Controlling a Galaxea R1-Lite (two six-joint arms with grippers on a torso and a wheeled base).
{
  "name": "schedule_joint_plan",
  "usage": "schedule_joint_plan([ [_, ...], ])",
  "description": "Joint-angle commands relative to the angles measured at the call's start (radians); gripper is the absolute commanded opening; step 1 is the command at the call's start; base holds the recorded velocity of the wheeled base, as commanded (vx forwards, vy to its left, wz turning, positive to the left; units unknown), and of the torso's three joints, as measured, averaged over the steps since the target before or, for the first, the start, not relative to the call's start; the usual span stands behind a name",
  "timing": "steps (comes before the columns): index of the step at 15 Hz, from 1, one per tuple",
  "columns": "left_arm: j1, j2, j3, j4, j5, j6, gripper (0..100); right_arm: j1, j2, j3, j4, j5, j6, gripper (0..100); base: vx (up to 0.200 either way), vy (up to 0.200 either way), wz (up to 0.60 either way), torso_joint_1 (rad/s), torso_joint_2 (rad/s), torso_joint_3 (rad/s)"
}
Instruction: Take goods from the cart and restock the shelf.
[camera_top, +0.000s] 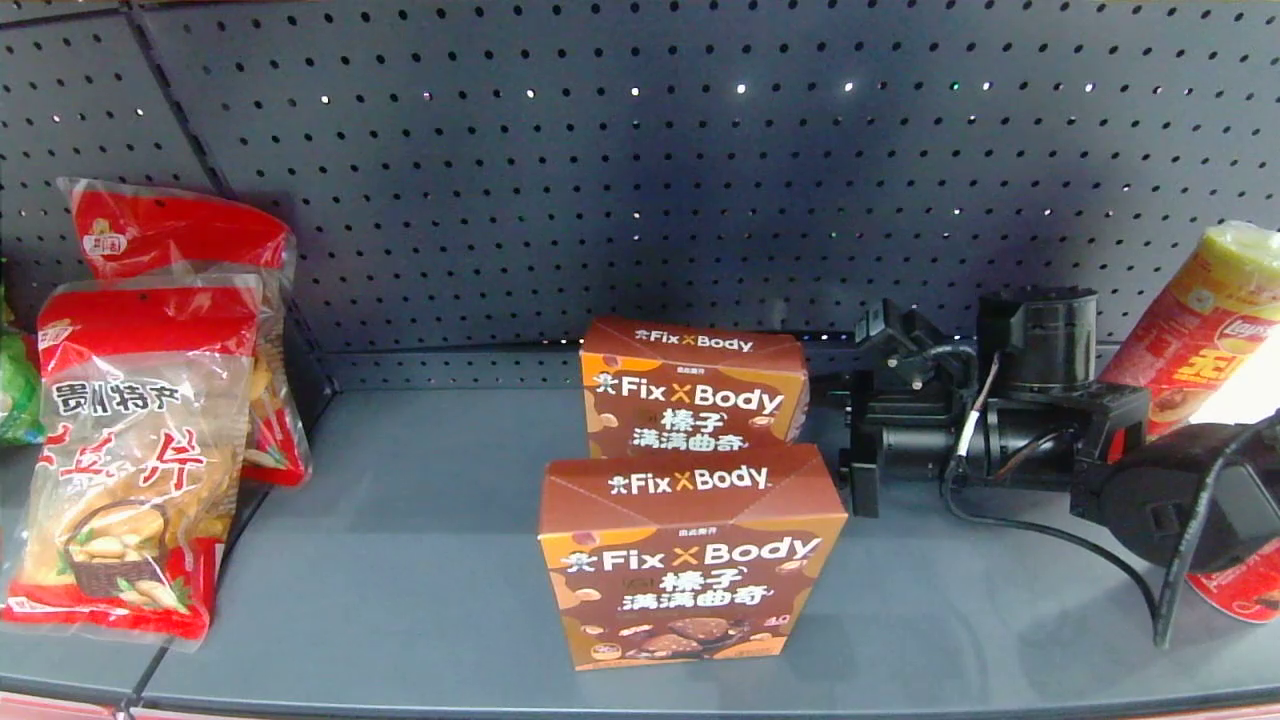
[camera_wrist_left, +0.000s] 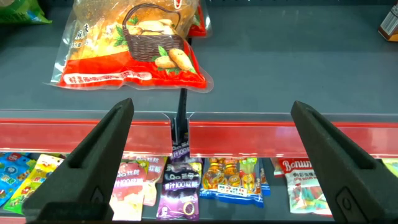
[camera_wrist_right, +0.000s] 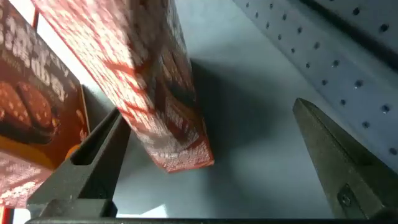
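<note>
Shelf (camera_top: 420, 560) first: dark grey deck w/ a pegboard back (camera_top: 640, 180), and that's where your task goods sit. Biggest items are two clear-and-red bags on your L side. Front bag (camera_top: 130, 460) stands upright w/ pale slices showing thru the film, and rear bag (camera_top: 190, 240) is tucked behind it. In the centre you've got two brown cookie boxes, both shut, so contents are hidden. Front box (camera_top: 685, 560) is near the shelf lip, w/ rear box (camera_top: 690, 390) just behind it, closer to the pegboard. Over on the R, a red canister (camera_top: 1210, 320) is tilted w/ its yellow lid on. A second canister (camera_top: 1240, 590) sits low at the edge, partly behind the arm. Your right gripper (camera_wrist_right: 206, 109) is over the deck just beside the rear box, jaws spread wide and gripping nothing. The box's side lies by one finger, and you can't tell if they touch. Your left gripper (camera_wrist_left: 212, 104) hangs out front of the red rail (camera_wrist_left: 249, 134), jaws wide too, empty, w/ the front bag beyond the rail. A green bag (camera_top: 15, 390) peeks in at far L. Smallest of all is a row of little packets (camera_wrist_left: 230, 180) on the tier under the rail.
</note>
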Motion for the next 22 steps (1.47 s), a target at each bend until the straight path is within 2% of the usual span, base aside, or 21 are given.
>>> schedule_joint_plan([
  [1,0.001,0.0,0.0,0.0,0.0,0.0,100,0.001,0.007,0.008,0.001,0.001,-0.002,100,0.0,0.0,0.0,0.0,0.0,0.0],
  [22,0.001,0.0,0.0,0.0,0.0,0.0,100,-0.037,0.069,0.019,0.001,-0.001,-0.036,100,0.0,0.0,0.0,0.0,0.0,0.0],
])
